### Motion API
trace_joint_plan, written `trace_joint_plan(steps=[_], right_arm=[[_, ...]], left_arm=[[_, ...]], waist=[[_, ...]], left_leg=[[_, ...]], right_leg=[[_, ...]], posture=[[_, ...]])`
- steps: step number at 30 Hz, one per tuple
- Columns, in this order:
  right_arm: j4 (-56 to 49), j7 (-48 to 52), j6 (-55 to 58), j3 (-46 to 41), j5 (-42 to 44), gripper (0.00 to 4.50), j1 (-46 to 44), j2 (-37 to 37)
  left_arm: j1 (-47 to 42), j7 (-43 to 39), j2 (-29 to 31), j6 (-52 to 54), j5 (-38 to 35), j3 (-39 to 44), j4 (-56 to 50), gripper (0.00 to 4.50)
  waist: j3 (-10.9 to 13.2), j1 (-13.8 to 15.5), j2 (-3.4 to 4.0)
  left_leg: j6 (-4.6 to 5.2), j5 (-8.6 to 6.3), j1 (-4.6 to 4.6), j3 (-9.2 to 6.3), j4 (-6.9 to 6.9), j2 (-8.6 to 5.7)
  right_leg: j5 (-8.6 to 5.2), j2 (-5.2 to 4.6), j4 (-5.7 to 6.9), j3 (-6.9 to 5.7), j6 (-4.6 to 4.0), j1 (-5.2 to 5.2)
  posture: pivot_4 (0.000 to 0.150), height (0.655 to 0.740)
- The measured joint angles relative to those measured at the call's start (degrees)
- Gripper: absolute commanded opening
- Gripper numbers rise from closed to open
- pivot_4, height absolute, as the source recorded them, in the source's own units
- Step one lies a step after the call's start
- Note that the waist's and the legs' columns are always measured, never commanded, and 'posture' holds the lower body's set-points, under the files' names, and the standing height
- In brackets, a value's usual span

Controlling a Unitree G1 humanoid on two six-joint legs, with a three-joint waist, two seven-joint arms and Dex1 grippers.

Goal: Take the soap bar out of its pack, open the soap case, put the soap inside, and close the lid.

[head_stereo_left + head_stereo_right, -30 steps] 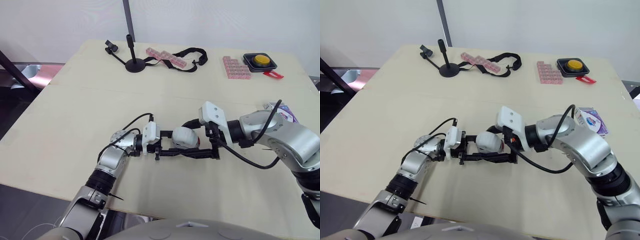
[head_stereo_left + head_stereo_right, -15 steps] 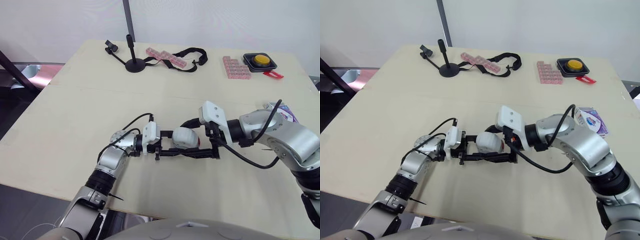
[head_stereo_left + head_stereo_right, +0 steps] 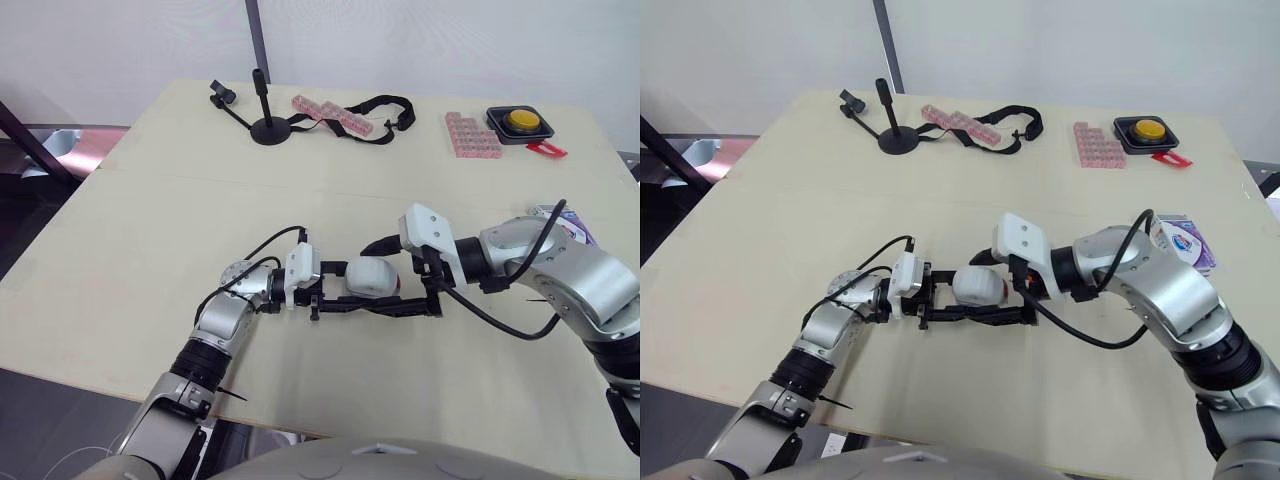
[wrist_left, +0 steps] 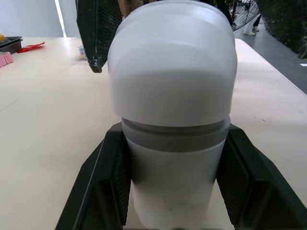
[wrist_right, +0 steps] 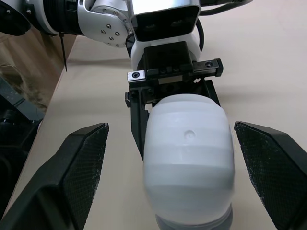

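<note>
A white rounded soap case [image 3: 370, 277] with its lid down is held upright just above the table. My left gripper [image 4: 172, 191] is shut on its grey lower half, one black finger [image 4: 103, 187] on each flank. My right gripper [image 5: 184, 191] faces it from the opposite side and stands wide open, its fingers [image 5: 81, 182] spread on either side of the case [image 5: 189, 158] without touching it. The soap pack [image 3: 560, 218], white and purple, lies at the table's right edge behind my right arm.
At the back of the table stand a small black stand [image 3: 268, 125], a black strap with pink blocks [image 3: 350, 115], a pink block tray [image 3: 472, 136] and a yellow button box [image 3: 520, 122]. The table's front edge runs close to my body.
My right gripper has shifted very slightly around the case. The left gripper and the case have stayed where they were.
</note>
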Motion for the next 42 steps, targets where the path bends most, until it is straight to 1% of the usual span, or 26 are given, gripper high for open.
trace_joint_plan(steps=[10,12,14,18,19,42], right_arm=[[1.23,1.03,-1.38,0.17,-0.73,4.47,-0.01,0.09],[1.27,0.92,-1.37,0.33,-0.84,3.93,-0.01,0.4],[1.26,0.8,-1.37,0.43,-0.85,3.25,-0.01,0.59],[1.09,0.39,-1.61,0.33,-0.82,2.05,-0.15,0.69],[0.95,0.33,-1.57,0.38,-0.82,2.0,-0.29,0.7],[2.42,2.34,-4.73,-1.19,-0.5,2.0,1.58,0.61]], left_arm=[[0.12,0.09,0.01,0.01,0.0,0.0,-0.15,1.89],[0.17,0.1,0.04,0.05,0.01,-0.01,-0.26,1.89],[0.18,0.13,0.04,0.08,0.02,-0.03,-0.29,1.89],[0.27,0.18,0.06,0.27,-0.01,-0.02,-0.39,1.89],[0.29,0.2,0.07,0.29,0.08,-0.06,-0.48,1.89],[0.57,0.48,0.0,0.4,0.05,-0.09,-0.79,1.89]], waist=[[0.0,-0.01,0.0],[0.0,-0.01,0.0],[0.0,-0.01,0.0],[0.0,-0.01,0.01],[-0.01,-0.02,0.01],[-0.01,-0.02,0.01]], left_leg=[[0.0,0.0,0.0,0.0,0.0,0.0],[0.0,0.0,0.0,0.0,0.0,0.0],[0.0,0.0,-0.01,0.0,0.0,0.0],[0.0,0.0,0.0,0.0,0.0,0.0],[0.0,0.0,0.03,0.0,0.0,0.0],[0.0,0.0,-0.01,0.0,0.0,0.0]], right_leg=[[0.0,0.0,0.0,0.0,0.0,-0.01],[0.0,0.0,0.01,-0.01,0.0,-0.01],[0.0,0.0,0.01,0.0,0.0,-0.01],[0.0,0.0,0.01,0.0,0.0,-0.01],[0.0,0.0,0.03,0.0,0.0,0.01],[0.0,0.0,0.02,0.0,0.0,-0.02]], posture=[[0.15,0.74],[0.15,0.74],[0.15,0.74],[0.15,0.74],[0.15,0.74],[0.15,0.74]])
